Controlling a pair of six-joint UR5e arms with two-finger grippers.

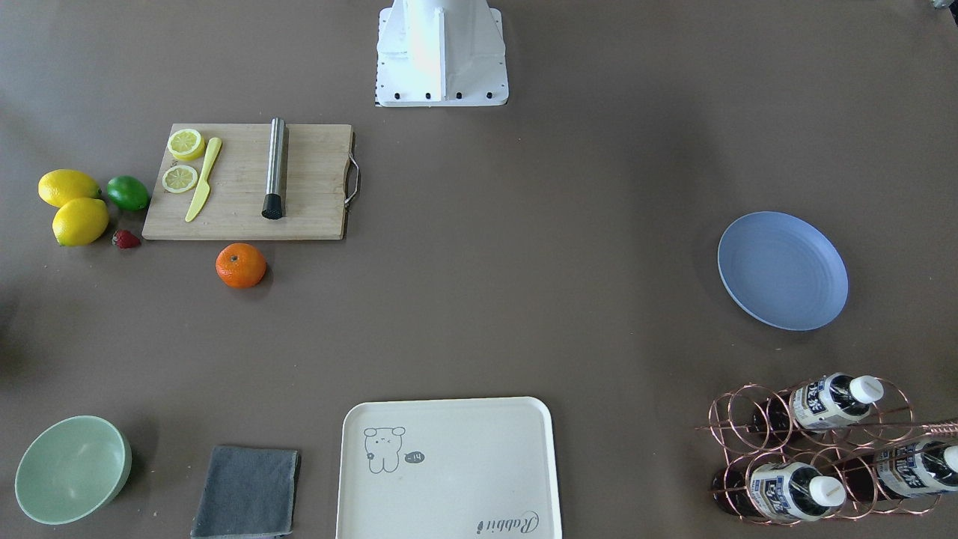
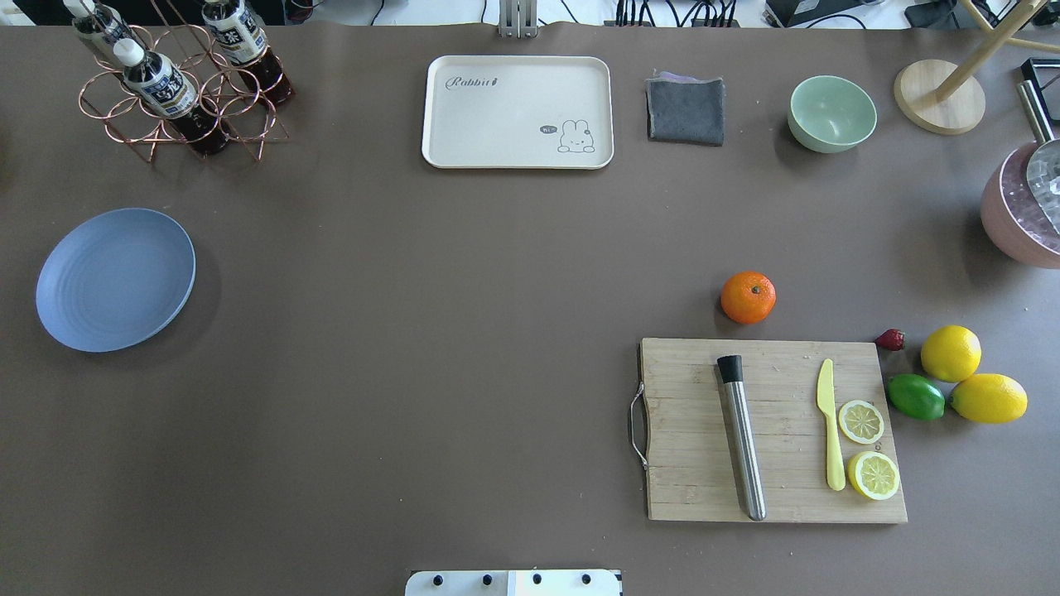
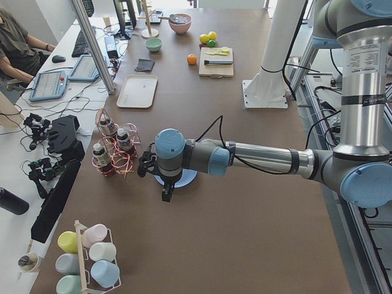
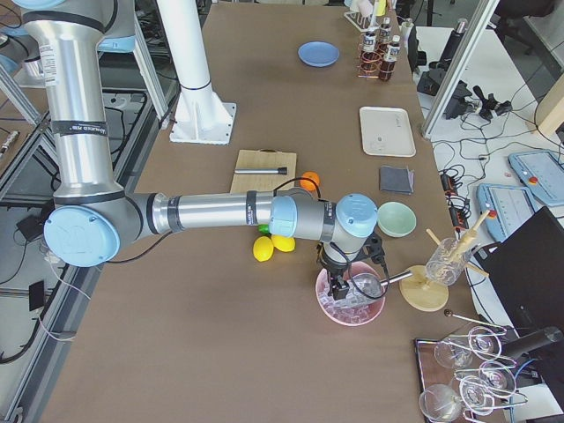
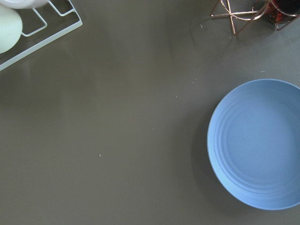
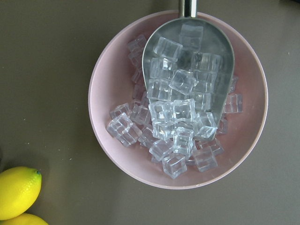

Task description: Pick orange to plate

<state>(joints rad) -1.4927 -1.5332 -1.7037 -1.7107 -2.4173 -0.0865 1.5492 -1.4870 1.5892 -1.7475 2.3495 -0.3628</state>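
Left fingers (image 3: 166, 192) and right fingers (image 4: 338, 285) are indistinct.

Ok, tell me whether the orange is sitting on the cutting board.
No, the orange rests on the bare table, just off the far edge of the cutting board.

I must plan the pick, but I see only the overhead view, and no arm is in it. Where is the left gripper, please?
Observer: The left gripper hangs past the plate, toward the table's left end.
Operator: And the right gripper?
Observer: The right gripper hangs above the pink bowl of ice.
Operator: What stands near the left gripper?
Observer: Pastel cups in a rack, at that same end.
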